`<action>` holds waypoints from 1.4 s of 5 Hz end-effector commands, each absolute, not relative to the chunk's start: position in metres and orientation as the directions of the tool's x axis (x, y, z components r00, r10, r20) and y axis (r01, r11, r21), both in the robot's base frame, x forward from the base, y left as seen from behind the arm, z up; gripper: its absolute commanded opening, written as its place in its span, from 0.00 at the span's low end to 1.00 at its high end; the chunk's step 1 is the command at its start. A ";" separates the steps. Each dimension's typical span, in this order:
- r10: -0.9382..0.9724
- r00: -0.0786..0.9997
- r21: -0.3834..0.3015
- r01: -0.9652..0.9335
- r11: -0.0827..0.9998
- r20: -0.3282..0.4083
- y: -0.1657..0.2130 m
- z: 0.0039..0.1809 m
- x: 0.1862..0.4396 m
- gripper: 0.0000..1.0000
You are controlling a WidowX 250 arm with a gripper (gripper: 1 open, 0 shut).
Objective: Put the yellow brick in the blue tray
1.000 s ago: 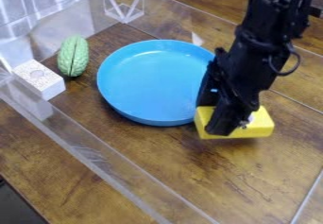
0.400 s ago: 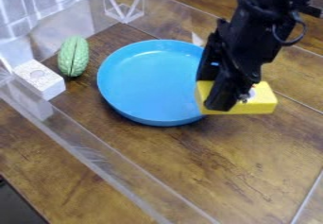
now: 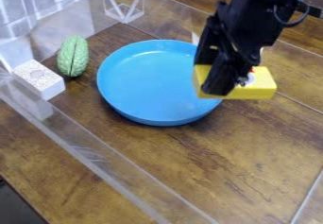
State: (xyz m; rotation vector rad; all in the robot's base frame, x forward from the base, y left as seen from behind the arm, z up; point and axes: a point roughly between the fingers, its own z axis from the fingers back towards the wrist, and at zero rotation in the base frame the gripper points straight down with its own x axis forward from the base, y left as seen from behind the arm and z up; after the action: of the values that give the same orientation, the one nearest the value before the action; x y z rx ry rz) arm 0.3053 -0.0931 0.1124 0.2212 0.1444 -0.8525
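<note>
"Where is the yellow brick?"

"Grasped by the black end effector, toward the right, beside the round blue tray and partly in front of its right edge."

"Any writing?"

"The brick has a small red-and-white label, partly covered; I cannot read any words or brand on it. The white block at left has faint markings, too small to read."

"Anything else?"

"A green ridged object rests on the wooden surface, left of the tray."

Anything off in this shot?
Nothing looks spilled or damaged. The brick hangs slightly tilted in the pincer, overlapping the tray's right edge in view; that looks like a normal carry. Tray sits flat.
</note>
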 end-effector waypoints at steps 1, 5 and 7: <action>-0.733 0.671 0.195 0.739 0.645 -0.116 -0.090 0.151 0.313 0.00; -0.732 0.670 0.213 0.739 0.639 -0.127 -0.080 0.165 0.317 0.00; -0.721 0.678 0.221 0.732 0.644 -0.143 -0.071 0.171 0.321 0.00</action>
State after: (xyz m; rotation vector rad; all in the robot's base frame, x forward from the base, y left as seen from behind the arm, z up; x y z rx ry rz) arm 0.3167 -0.0748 0.1381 0.2584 0.1503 -0.8526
